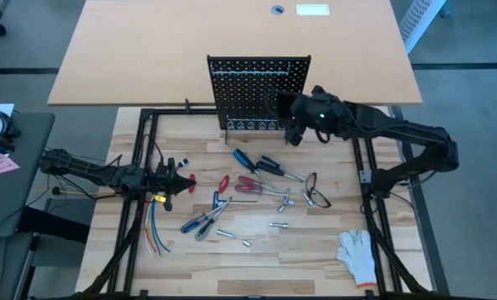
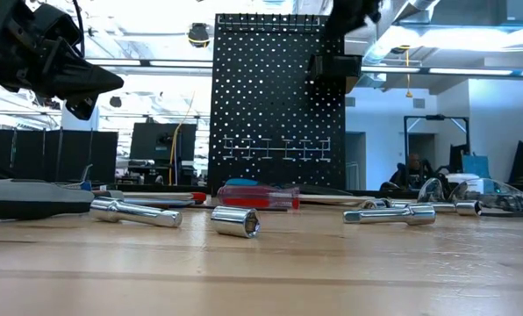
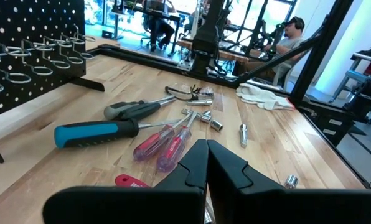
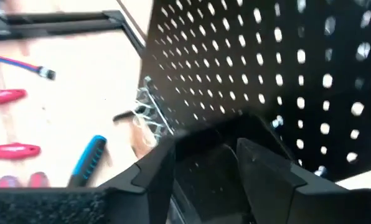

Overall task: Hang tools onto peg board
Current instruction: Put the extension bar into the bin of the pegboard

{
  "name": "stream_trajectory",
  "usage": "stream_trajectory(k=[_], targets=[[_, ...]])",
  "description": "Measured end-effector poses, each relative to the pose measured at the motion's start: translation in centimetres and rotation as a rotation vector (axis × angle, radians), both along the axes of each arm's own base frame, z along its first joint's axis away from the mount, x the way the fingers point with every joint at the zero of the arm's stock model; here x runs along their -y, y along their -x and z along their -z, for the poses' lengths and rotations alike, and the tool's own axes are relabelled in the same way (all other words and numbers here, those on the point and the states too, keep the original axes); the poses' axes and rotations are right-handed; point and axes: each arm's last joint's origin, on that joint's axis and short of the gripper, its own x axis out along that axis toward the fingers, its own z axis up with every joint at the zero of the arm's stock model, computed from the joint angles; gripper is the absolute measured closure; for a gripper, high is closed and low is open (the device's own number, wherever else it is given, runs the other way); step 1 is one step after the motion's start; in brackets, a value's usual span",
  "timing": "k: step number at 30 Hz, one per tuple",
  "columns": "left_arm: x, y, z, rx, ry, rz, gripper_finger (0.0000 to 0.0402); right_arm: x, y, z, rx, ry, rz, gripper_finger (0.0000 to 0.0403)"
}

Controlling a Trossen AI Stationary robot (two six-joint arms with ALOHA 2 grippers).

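The black peg board stands upright at the table's far side, with a small black bin on its front. My right gripper is open, close in front of the board and just above the bin, with nothing between its fingers. The tools lie loose on the table: a blue-handled screwdriver, red-handled screwdrivers, and silver sockets. My left gripper is shut and holds nothing. It hovers at the table's left.
A white glove lies at the near right corner, and a bundle of coloured wires at the near left. Wire hooks stick out of the board's lower rows. A person sits in the room beyond the table.
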Motion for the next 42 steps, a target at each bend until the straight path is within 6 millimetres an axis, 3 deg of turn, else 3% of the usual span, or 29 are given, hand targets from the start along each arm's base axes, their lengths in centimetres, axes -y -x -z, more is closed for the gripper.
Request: stream_trajectory(k=[5,9,13,18,24,31,36,42], targets=[[0.0,0.0,0.0,-0.001,0.000,0.000,0.0402,-4.5,0.7,-0.7,0.019,0.039,-0.183,0.0245],[0.0,0.0,0.0,-0.002,-0.001,0.000,0.0401,-9.3,1.4,1.2,-0.007,0.020,-0.367,0.0260],[0.0,0.0,0.0,-0.003,0.002,0.000,0.0401,-13.9,2.1,5.8,-0.069,-0.066,-0.489,0.0274],[0.0,0.0,0.0,-0.002,0.008,-0.001,0.0401,-17.9,3.2,14.1,-0.147,-0.219,-0.512,0.0280],[0.0,0.0,0.1,-0.004,0.014,-0.001,0.0401,-19.5,3.2,21.4,-0.139,-0.400,-0.530,0.0237],[0.0,0.0,0.1,-0.006,0.014,-0.001,0.0402,-20.5,1.9,26.2,-0.258,-0.421,-0.590,0.0168],[0.0,0.0,0.1,-0.011,0.013,-0.001,0.0401,-20.6,1.1,28.2,-0.268,-0.416,-0.587,0.0181],[0.0,0.0,0.1,-0.012,0.016,-0.002,0.0402,-20.3,0.8,28.2,-0.256,-0.431,-0.566,0.0230]])
